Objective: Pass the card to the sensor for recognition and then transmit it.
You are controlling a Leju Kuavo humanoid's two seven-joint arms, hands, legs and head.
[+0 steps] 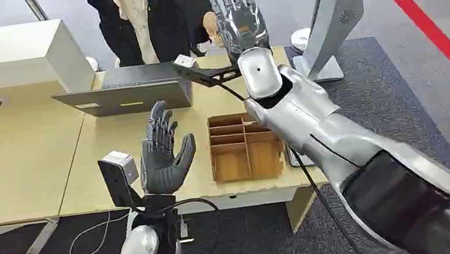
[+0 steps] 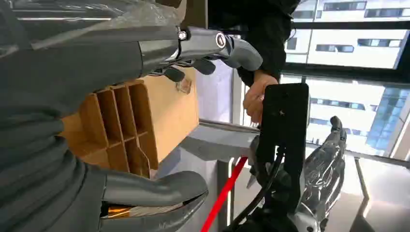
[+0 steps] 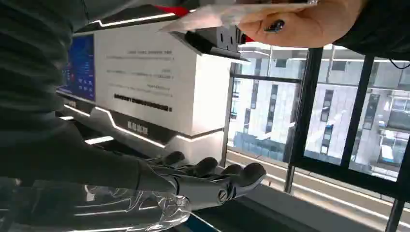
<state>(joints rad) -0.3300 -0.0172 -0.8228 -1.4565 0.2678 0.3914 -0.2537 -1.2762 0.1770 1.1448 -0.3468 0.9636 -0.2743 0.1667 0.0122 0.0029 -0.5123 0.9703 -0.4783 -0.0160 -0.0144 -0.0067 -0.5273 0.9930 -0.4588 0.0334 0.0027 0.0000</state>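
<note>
A robot stands at a light wooden table (image 1: 32, 163). In the head view its right hand (image 1: 239, 18) is raised far forward toward a person in a dark jacket (image 1: 156, 12) across the table, fingers straight and spread, grasping nothing. The left hand (image 1: 163, 157) is upright over the near table edge, palm open and fingers apart, also empty.

The head view shows the layout: a wooden divided tray (image 1: 244, 147) sits on the table between the two arms, and a grey laptop (image 1: 131, 93) lies farther back, near the person.

The right wrist view shows the card (image 3: 227, 13), which the head view cannot make out. It is a pale, thin card pinched in the person's hand (image 3: 300, 26), apart from the robot's fingers (image 3: 212, 181). It appears nearly edge-on, its long axis running roughly across that picture.

The left wrist view shows the tray's compartments (image 2: 118, 130) up close and the person's hand (image 2: 255, 96) beyond the right arm.
</note>
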